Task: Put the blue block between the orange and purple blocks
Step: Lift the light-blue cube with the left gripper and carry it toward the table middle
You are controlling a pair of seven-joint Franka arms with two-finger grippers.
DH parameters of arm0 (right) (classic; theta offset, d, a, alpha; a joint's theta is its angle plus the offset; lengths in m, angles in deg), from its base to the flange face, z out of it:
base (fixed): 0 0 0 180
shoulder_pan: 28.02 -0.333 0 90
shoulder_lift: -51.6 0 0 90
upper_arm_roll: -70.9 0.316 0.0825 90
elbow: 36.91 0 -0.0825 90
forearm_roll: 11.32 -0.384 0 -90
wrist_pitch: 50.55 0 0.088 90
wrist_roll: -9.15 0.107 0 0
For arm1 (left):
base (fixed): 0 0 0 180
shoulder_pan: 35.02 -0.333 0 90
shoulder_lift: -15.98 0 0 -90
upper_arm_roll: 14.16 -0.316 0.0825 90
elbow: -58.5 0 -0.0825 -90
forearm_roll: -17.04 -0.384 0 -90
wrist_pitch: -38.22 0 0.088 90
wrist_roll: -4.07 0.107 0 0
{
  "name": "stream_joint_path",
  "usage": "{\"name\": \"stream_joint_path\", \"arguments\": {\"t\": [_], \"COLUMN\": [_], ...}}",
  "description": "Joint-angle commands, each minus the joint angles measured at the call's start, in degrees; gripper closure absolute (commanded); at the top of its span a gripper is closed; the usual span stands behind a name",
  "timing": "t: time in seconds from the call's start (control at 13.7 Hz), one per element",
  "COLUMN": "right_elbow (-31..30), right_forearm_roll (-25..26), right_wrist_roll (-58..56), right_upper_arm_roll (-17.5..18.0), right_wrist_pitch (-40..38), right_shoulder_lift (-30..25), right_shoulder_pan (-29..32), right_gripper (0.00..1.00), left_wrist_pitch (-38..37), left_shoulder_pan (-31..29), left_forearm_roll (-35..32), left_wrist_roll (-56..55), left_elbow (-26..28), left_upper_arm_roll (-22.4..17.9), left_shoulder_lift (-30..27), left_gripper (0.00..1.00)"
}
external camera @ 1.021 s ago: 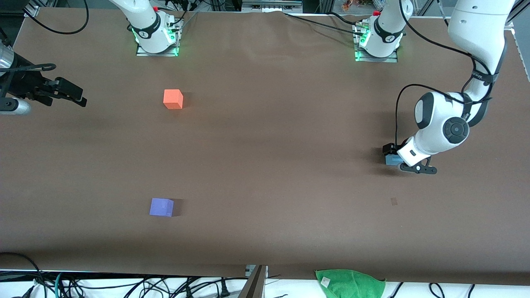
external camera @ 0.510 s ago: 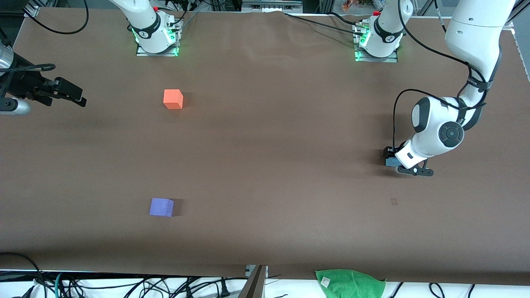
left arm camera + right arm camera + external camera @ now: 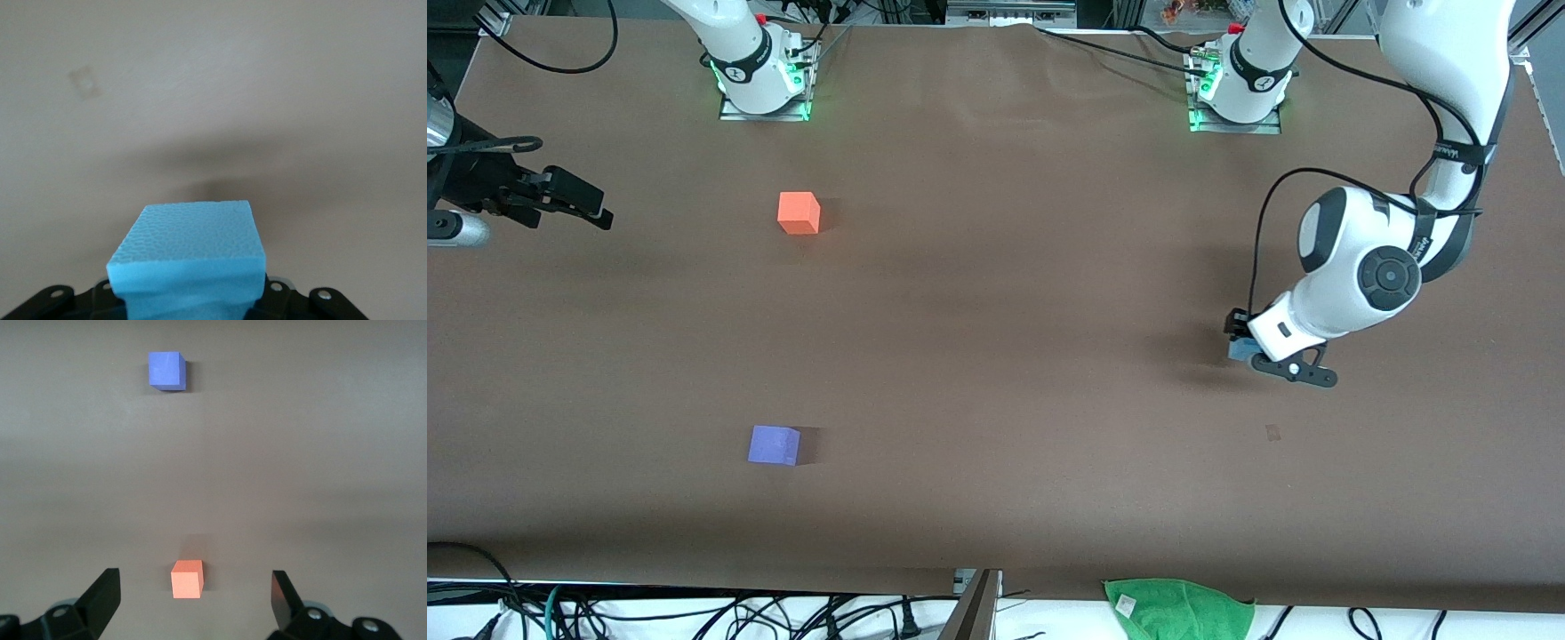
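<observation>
My left gripper (image 3: pixel 1258 348) is shut on the sky-blue block (image 3: pixel 1240 349) and holds it just above the table at the left arm's end; the block is in the lower middle of the left wrist view (image 3: pixel 190 257). The orange block (image 3: pixel 799 212) lies toward the right arm's end, also in the right wrist view (image 3: pixel 187 579). The purple block (image 3: pixel 774 444) lies nearer the front camera than the orange one, also in the right wrist view (image 3: pixel 166 371). My right gripper (image 3: pixel 193 593) is open and empty, waiting at the right arm's end of the table (image 3: pixel 574 203).
A green cloth (image 3: pixel 1181 607) hangs at the table's edge nearest the front camera. A small pale mark (image 3: pixel 1272 432) is on the brown table near the left gripper. Cables lie along the near edge.
My left gripper has lifted slightly and moved toward the right arm's end with the blue block in it. The right arm and the orange and purple blocks have not moved.
</observation>
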Motion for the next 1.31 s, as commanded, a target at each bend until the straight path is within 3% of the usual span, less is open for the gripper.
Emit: {"name": "stream_joint_path", "arguments": {"t": [0.0,0.36,0.8,1.09,1.24], "right_elbow": [0.41,0.67,0.76,0.76,0.67], "right_forearm_roll": [-1.19,-1.1,-1.01,-1.01,-1.19], "right_wrist_roll": [-3.78,-3.45,-0.21,2.0,2.0], "right_upper_arm_roll": [-0.1,-0.1,-0.1,-0.01,-0.01], "right_wrist_pitch": [-0.03,0.23,0.23,0.14,0.23], "right_shoulder_lift": [0.35,0.7,0.79,0.79,0.88], "right_shoulder_pan": [0.44,0.7,0.7,0.35,0.7], "right_gripper": [0.0,0.0,0.0,0.0,0.0], "left_wrist_pitch": [-4.92,-11.08,-10.56,-10.03,-6.09], "left_shoulder_pan": [3.73,17.54,25.27,27.99,30.02], "left_forearm_roll": [-0.44,-0.35,1.05,0.79,0.53], "left_wrist_roll": [-8.03,-29.04,-39.68,-41.37,-42.16], "left_elbow": [-6.56,-24.49,-33.63,-34.35,-34.01], "left_upper_arm_roll": [2.58,2.5,2.41,2.06,1.8], "left_shoulder_lift": [1.23,12.29,19.24,21.88,23.63], "left_gripper": [0.97,0.98,0.98,0.96,0.95]}}
